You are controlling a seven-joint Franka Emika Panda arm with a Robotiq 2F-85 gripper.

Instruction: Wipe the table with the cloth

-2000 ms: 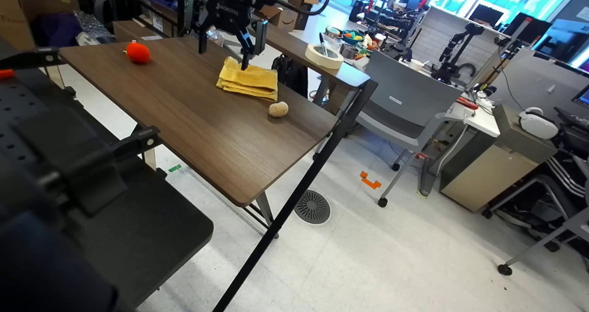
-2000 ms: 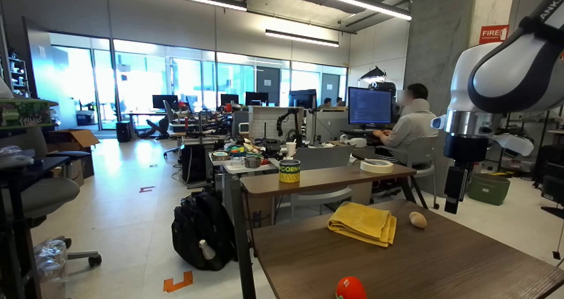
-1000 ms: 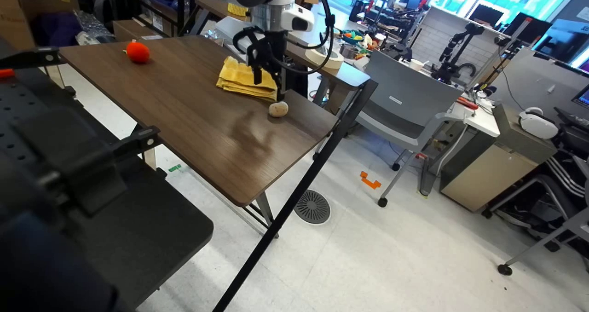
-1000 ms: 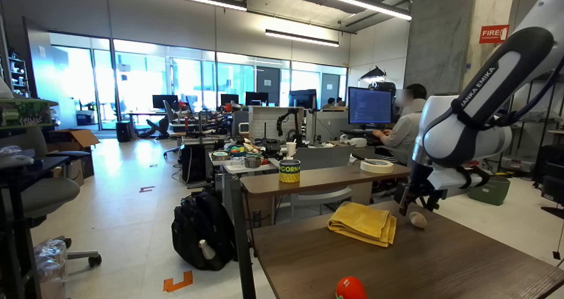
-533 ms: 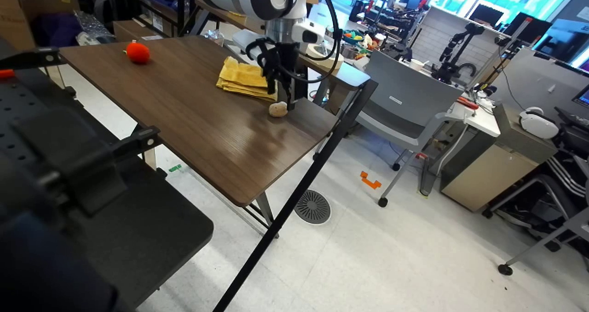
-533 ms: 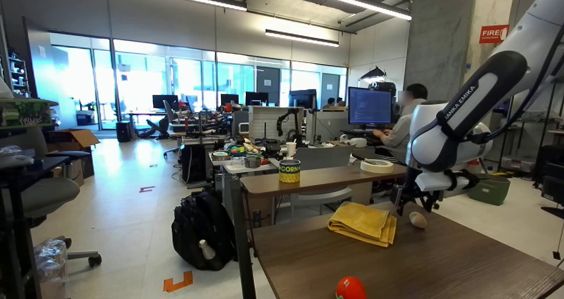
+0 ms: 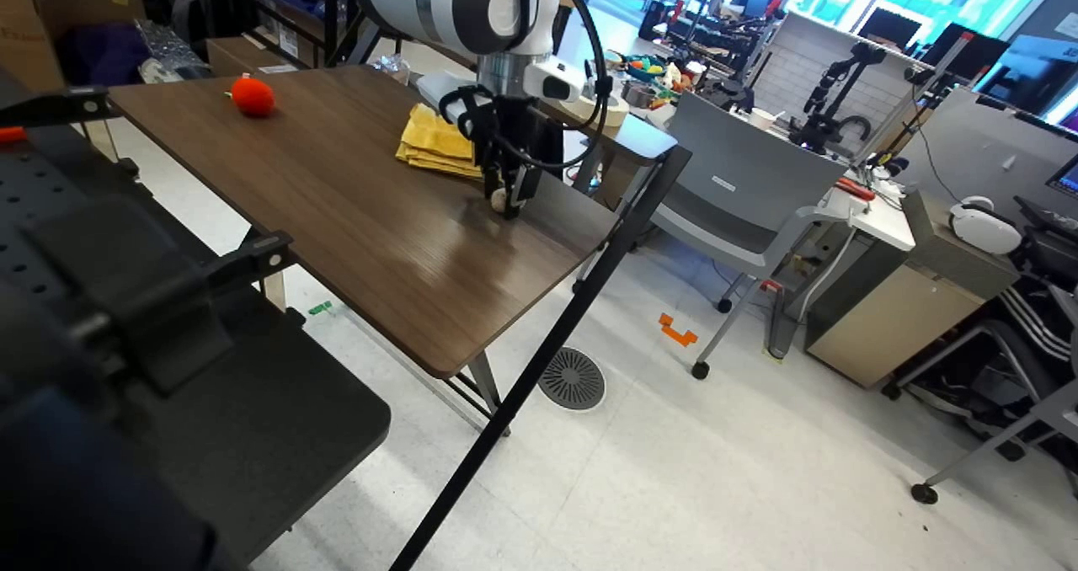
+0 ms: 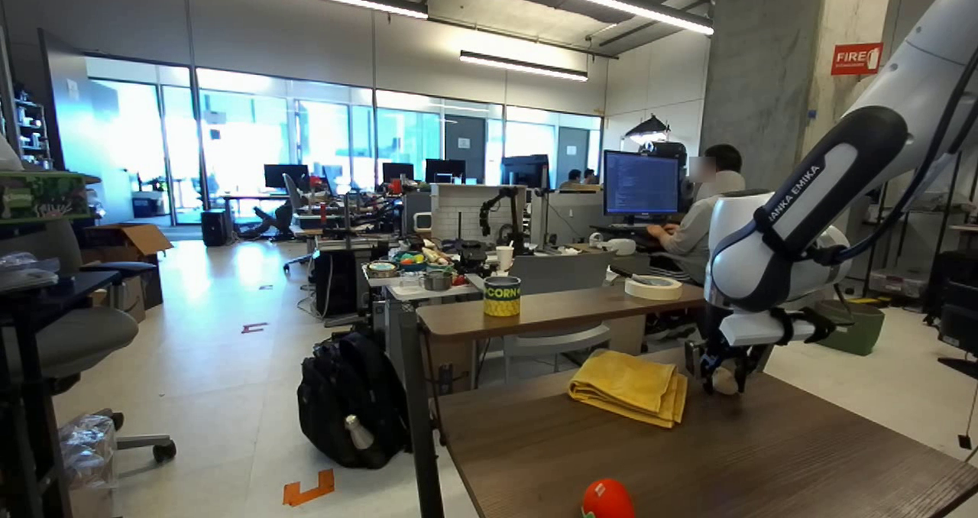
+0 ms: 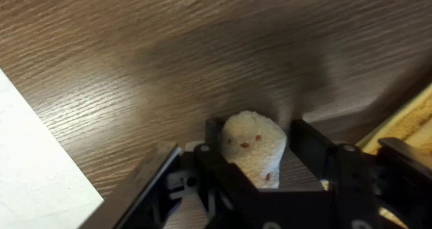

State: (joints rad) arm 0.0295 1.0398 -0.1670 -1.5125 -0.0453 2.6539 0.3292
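The table (image 7: 354,200) has a dark brown wood-grain top; it also shows in the wrist view (image 9: 135,70). The mustard-yellow cloth (image 8: 630,388) lies folded roughly square on it, partly hidden by my arm in an exterior view (image 7: 434,146). Its edge shows at the right of the wrist view (image 9: 408,127). My gripper (image 9: 253,129) points down beside the cloth, fingers on either side of a beige, red-specked potato-like object (image 9: 253,148). A small gap shows between the object and the right finger. The object rests on the table.
A red ball (image 7: 253,97) lies at the far end of the table from the gripper. A raised shelf (image 8: 565,308) runs along the table's edge behind the cloth, bearing a corn can (image 8: 502,296) and a tape roll (image 8: 653,289). A grey chair (image 7: 741,184) stands beyond.
My gripper has turned and come down from above the table to the potato-like object, and now stands around it. The cloth, the object and the red ball have not visibly moved.
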